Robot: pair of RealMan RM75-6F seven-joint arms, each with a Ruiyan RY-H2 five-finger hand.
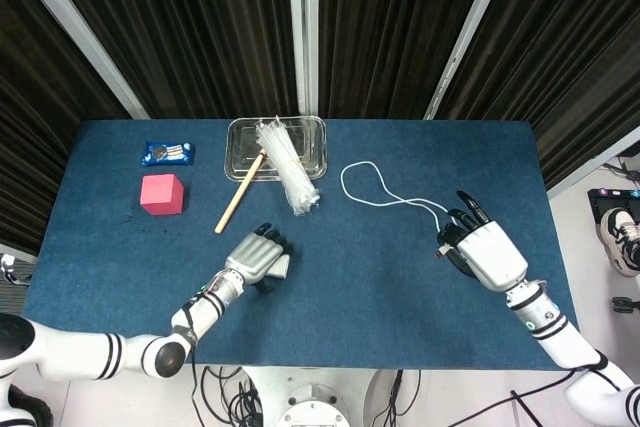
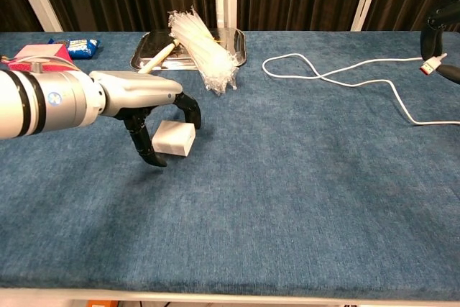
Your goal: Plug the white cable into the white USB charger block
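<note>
The white USB charger block [image 2: 175, 139] lies on the blue table left of centre, slightly tilted. My left hand [image 2: 154, 109] arches over it, thumb on its near-left side and fingers curled behind it, gripping it. From above, my left hand [image 1: 258, 259] hides most of the charger block [image 1: 282, 265]. The white cable [image 2: 338, 77] loops across the right side of the table. My right hand [image 1: 482, 252] pinches its plug end [image 2: 430, 67] above the table at the far right. Only the fingers of the right hand [image 2: 440, 30] reach into the chest view.
At the back centre stands a clear tray [image 1: 240, 147] with a bundle of clear plastic sticks [image 1: 285, 172] leaning out of it. A wooden stick [image 1: 238, 197] lies beside it. A pink cube [image 1: 162, 194] and a blue snack packet [image 1: 167, 153] sit at the back left.
</note>
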